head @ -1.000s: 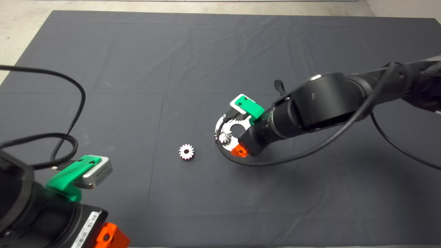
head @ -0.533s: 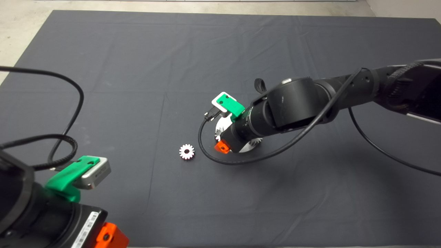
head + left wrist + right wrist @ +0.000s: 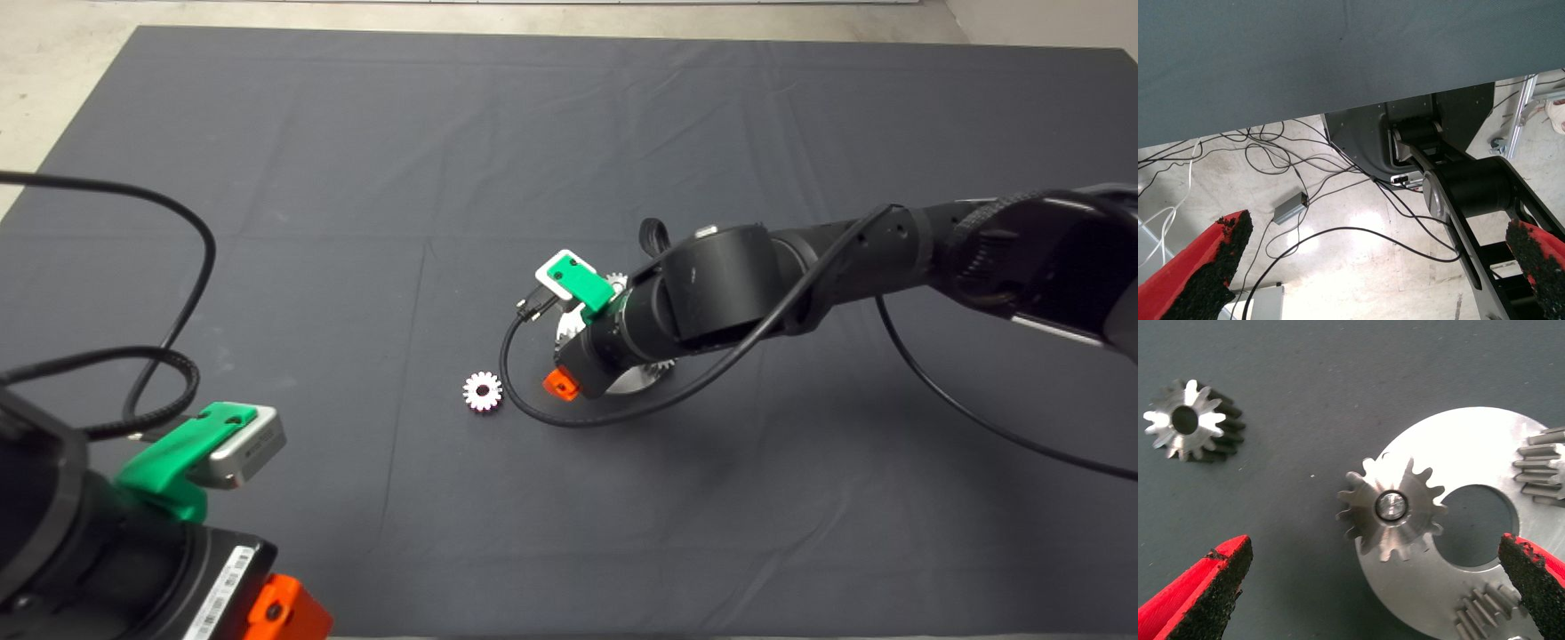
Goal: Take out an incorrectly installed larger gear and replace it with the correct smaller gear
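The larger gear, dull grey with flared teeth, sits on a pin on a round silver plate. My right gripper hangs open just above it, one red finger on each side, nothing between them. From the head view the right arm covers the plate and hides this gear. The smaller gear, bright with a round hole, lies loose on the mat left of the plate, also seen as the smaller gear in the right wrist view. My left gripper is parked open at the lower left.
Two small straight-toothed gears sit at the plate's rim around a large centre hole. A black cable loops from the right wrist onto the mat near the loose gear. The left wrist view shows floor cables and the robot base.
The right arm has swung left and lower over the plate, covering most of it. The loose gear and the left arm have not moved.
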